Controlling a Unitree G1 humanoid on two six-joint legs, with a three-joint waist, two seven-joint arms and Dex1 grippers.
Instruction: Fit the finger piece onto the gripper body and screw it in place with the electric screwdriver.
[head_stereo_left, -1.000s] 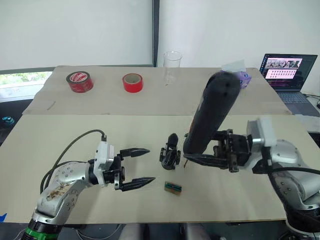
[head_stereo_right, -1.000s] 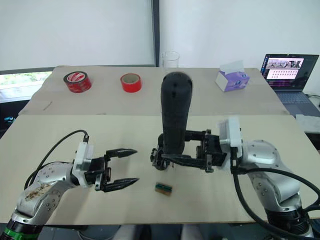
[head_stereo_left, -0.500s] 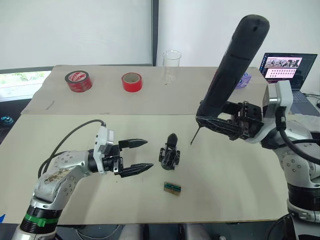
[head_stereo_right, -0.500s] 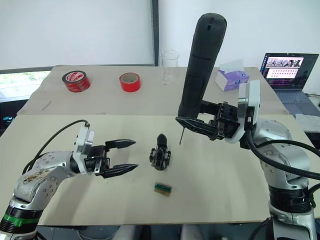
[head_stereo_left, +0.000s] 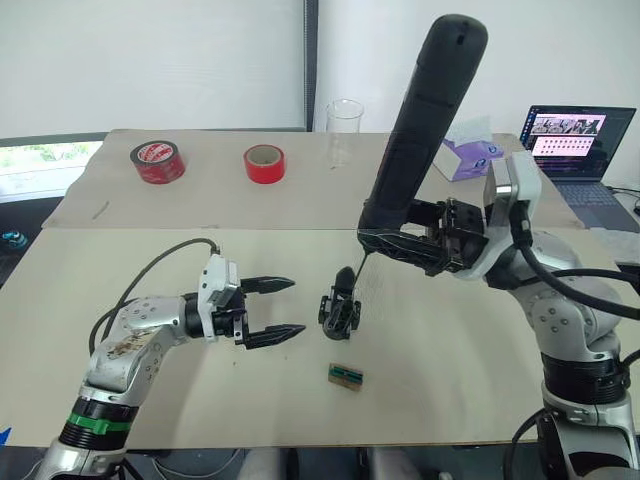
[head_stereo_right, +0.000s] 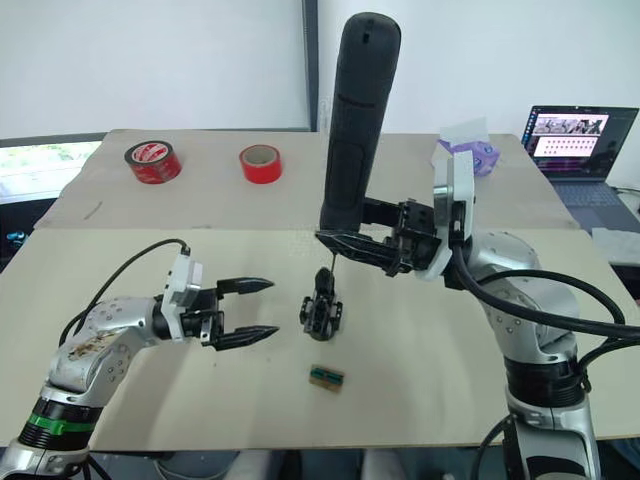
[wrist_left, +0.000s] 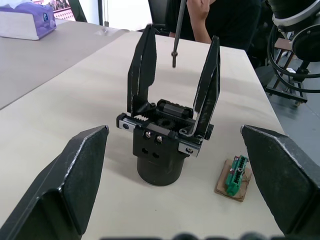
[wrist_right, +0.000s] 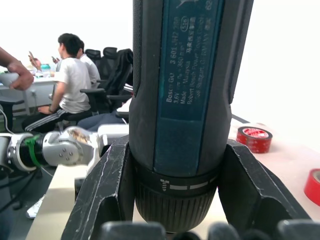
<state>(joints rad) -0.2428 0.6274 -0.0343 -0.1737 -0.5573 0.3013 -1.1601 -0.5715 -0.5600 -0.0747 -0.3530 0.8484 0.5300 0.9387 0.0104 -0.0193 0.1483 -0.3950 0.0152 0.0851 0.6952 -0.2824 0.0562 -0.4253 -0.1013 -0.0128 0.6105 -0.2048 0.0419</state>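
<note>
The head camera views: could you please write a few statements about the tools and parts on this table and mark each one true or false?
1. The right gripper holds the electric screwdriver with its bit pointing down. True.
2. The left gripper is shut on the gripper body. False: it is open, beside the body and apart from it.
3. The gripper body lies on its side. False: it stands upright on its round base.
4. A small green block lies on the table near the gripper body. True.
5. Two red tape rolls sit on the far table. True.
</note>
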